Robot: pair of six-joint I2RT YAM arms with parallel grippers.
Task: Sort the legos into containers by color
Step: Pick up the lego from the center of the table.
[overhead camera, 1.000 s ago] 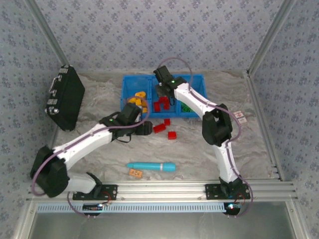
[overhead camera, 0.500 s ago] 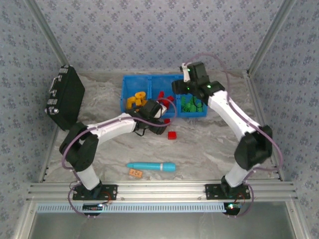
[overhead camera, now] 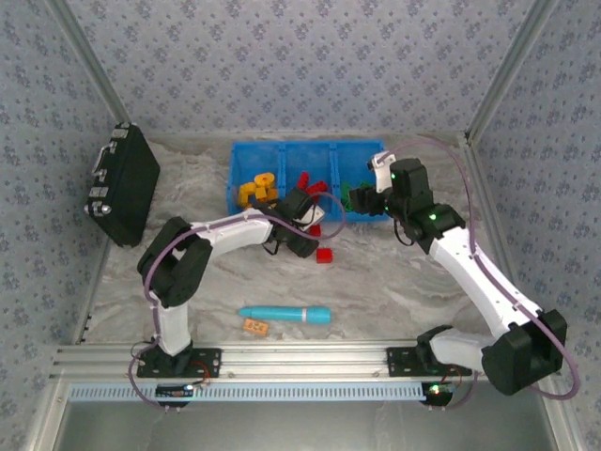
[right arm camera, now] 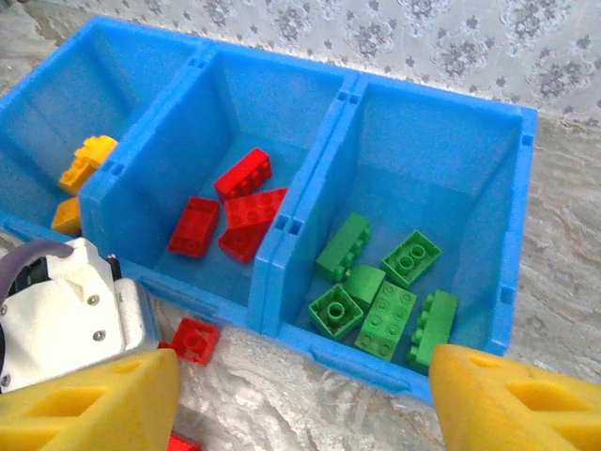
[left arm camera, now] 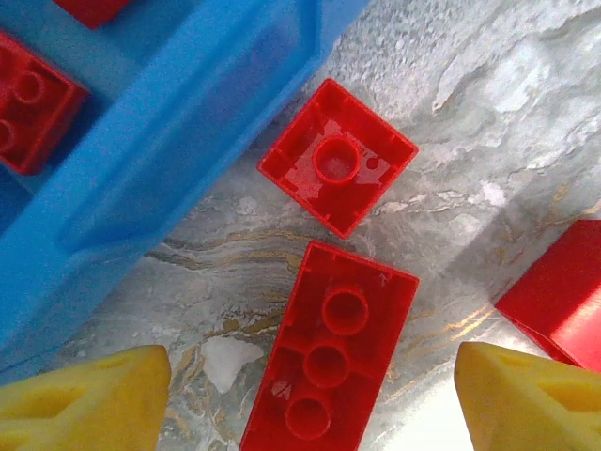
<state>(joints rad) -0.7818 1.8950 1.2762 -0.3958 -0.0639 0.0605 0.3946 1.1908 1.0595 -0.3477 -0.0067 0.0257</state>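
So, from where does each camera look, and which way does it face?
Top external: above and behind the bases, looking down on the table; left arm, right arm show.
Left wrist: on the left arm, straight down at red legos beside the blue bin; left gripper shows.
Right wrist: on the right arm, slanting down into the bin; right gripper shows.
Shared: bin, red legos.

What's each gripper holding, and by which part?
Nothing held. Left gripper open above a long red brick on the table; right gripper open, empty, facing the blue bin.
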